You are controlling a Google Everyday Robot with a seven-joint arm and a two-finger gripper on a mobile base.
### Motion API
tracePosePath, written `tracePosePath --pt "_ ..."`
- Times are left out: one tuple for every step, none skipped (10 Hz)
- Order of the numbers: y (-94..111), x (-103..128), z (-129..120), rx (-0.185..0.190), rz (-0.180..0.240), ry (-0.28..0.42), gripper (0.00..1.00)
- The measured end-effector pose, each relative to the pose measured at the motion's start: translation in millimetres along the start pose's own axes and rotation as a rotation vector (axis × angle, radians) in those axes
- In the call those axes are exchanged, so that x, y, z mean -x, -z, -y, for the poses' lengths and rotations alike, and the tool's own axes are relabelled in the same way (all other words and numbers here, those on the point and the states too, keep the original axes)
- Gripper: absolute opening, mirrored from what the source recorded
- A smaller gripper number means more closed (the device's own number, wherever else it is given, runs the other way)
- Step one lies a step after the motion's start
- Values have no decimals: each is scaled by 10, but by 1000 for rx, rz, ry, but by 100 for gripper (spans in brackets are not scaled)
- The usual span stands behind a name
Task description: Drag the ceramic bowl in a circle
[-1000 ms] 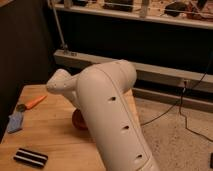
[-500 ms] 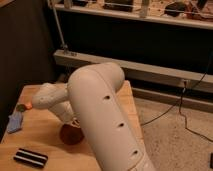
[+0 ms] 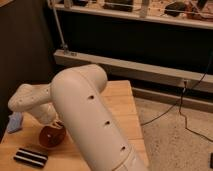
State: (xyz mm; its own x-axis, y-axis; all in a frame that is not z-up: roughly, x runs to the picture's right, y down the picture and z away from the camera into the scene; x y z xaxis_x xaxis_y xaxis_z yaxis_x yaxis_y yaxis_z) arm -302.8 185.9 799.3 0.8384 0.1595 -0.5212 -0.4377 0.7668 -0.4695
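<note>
The ceramic bowl (image 3: 49, 136) is small, round and reddish-brown with a dark inside. It sits on the wooden table (image 3: 117, 107) near the front left. My white arm rises from the bottom right, bends at the elbow and reaches left and down. The gripper (image 3: 57, 125) is at the bowl's upper right rim, mostly hidden behind the wrist link.
A blue object (image 3: 15, 122) lies at the table's left edge. A black striped block (image 3: 30, 157) lies at the front left, just in front of the bowl. A dark shelf unit (image 3: 135, 35) stands behind the table. Cables run over the speckled floor (image 3: 175, 130) on the right.
The arm has swung left and toward the front. The bowl has moved with it to the left and nearer the striped block. The orange toy is now hidden behind the arm.
</note>
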Motion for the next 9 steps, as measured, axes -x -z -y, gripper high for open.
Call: tracePosePath --pt "65 171 -52 5 24 8 0" --pt "147 407 -54 7 55 9 0" --pt "215 628 -8 3 79 3 0" --pt "250 758 39 -1 89 -5 0" --pt "269 895 189 -14 97 -29 0" --pt "252 977 384 -34 94 -62 0" --pt "241 1032 579 -53 91 -96 0" --pt "228 1062 762 -71 86 -129 0" --pt "225 1070 998 -91 82 -176 0"
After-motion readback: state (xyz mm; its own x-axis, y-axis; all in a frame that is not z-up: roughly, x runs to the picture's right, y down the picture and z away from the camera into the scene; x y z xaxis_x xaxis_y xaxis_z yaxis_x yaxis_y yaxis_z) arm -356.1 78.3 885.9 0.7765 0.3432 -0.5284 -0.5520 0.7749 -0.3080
